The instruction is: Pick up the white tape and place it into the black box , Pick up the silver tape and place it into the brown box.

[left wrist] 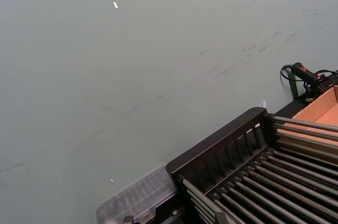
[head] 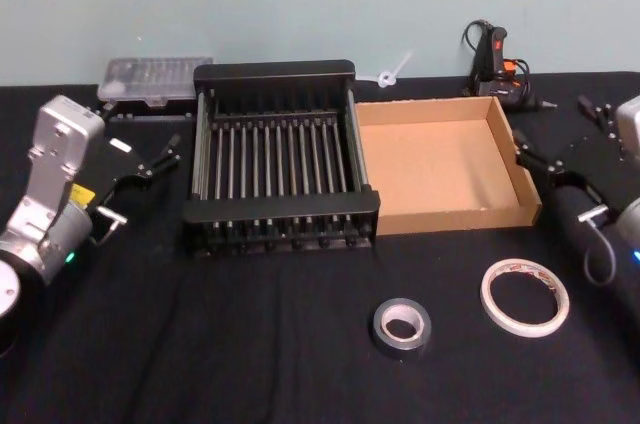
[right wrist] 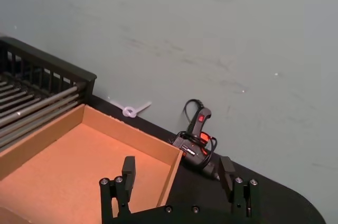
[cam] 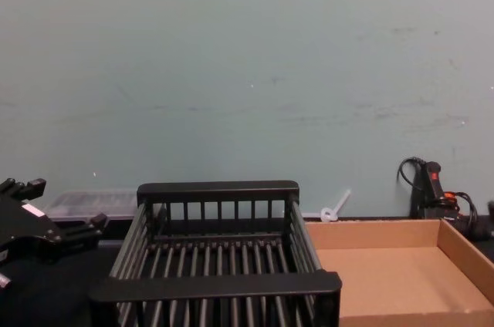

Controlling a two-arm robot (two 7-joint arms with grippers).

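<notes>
The white tape (head: 524, 296) lies flat on the black cloth at front right, red print on its top face. The silver tape (head: 403, 328) lies to its left, near the front middle. Behind them stand the black box (head: 275, 72), a slatted crate, and the brown box (head: 460, 214) touching its right side; both hold nothing. My left gripper (head: 160, 159) hovers open left of the crate, also seen in the chest view (cam: 68, 205). My right gripper (right wrist: 178, 174) is open over the brown box's right wall (head: 550, 139). Neither touches a tape.
A clear plastic case (head: 155, 79) sits behind the crate's left corner. A black and orange corded tool (head: 495, 64) and a small white part (head: 390, 74) lie at the back by the wall. Bare cloth surrounds the tapes.
</notes>
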